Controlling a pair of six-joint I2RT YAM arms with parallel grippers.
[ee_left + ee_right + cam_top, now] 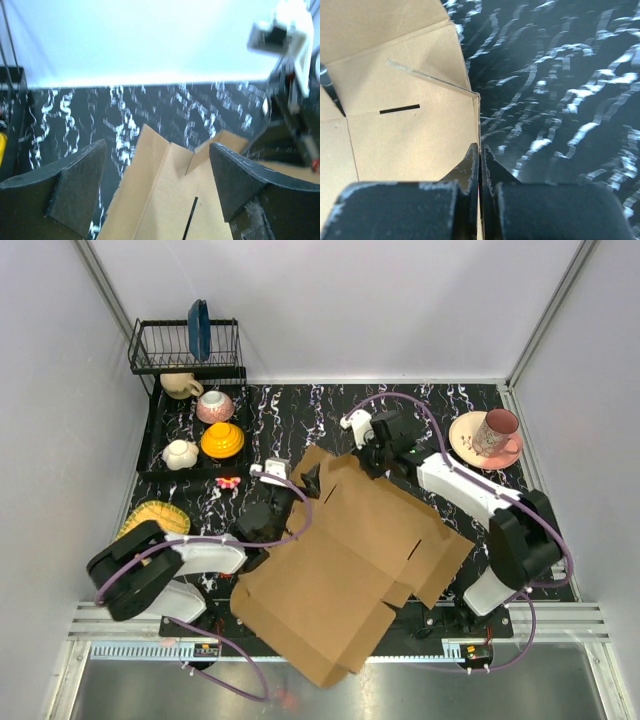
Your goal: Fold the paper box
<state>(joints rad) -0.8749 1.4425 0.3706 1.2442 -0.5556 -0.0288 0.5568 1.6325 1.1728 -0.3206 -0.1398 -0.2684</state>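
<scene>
Right wrist view: right tool [480, 150] clenched on an edge of the paper box [405, 135], spread mid-desk [300, 415]; left tool [157, 147] gapes, released. Light, bendy card, I'd say: pinch edges beside creases.

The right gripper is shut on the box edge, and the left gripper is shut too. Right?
No. The left gripper is open, fingers wide apart over the box: see the left wrist view. The right gripper is shut on the edge.
</scene>
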